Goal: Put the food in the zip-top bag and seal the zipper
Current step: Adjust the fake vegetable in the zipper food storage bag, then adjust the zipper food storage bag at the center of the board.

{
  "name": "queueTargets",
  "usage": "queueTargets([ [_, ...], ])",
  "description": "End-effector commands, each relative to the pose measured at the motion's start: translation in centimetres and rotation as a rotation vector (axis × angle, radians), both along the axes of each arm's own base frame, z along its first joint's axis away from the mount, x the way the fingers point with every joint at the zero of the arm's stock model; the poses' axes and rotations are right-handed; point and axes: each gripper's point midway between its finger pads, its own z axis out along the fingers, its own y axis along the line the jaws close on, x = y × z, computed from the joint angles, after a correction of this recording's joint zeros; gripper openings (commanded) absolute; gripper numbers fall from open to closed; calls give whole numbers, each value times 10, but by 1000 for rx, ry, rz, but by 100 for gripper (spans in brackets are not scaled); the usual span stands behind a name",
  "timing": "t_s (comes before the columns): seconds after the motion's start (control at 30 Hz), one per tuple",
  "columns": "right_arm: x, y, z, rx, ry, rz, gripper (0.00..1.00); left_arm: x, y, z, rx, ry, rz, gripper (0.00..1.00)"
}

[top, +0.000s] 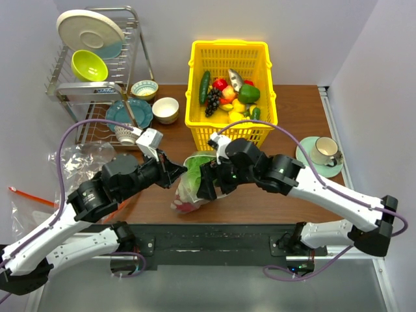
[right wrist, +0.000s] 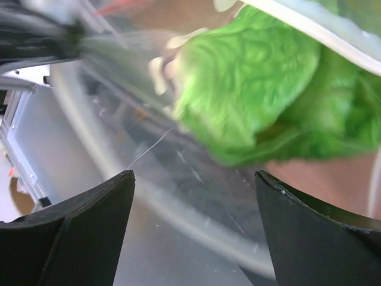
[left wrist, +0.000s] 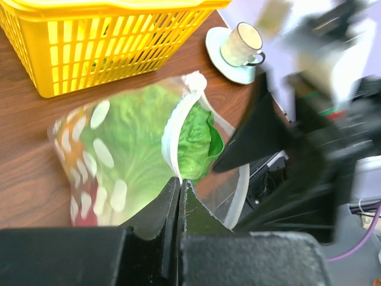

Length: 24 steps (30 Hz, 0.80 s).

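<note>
Left wrist view, lower centre: left pincer [left wrist: 180, 182] clamps the zipper [left wrist: 169, 137]; right pincer [right wrist: 193, 185] gapes empty; zip-top bag [left wrist: 107, 161] looks limp, best held by that rim

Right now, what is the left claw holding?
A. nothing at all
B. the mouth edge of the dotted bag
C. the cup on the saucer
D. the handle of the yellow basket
B: in the left wrist view the left claw is shut, its tips pinching the zipper of the zip-top bag, with lettuce inside.
</note>
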Motion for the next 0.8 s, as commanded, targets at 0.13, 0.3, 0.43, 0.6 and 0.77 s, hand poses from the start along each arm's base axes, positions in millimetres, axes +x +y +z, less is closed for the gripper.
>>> queueTargets([
  [0.13, 12, -60, 44, -89, -158, -138, 81, 10, -10, 36, -125, -72, 17, 0],
  [0.3, 18, -83, 32, -163, -199, -197, 63, 11, -8, 40, -130, -74, 29, 0],
  [0.43, 14, -78, 11, -180, -158, -177, 59, 12, -5, 48, -133, -78, 41, 0],
  [0.6, 18, -75, -14, -174, -142, -212, 54, 11, -4, 59, -134, -81, 44, 0],
  [0.77, 42, -87, -24, -281, -218, -311, 51, 10, -2, 62, -131, -80, 44, 0],
])
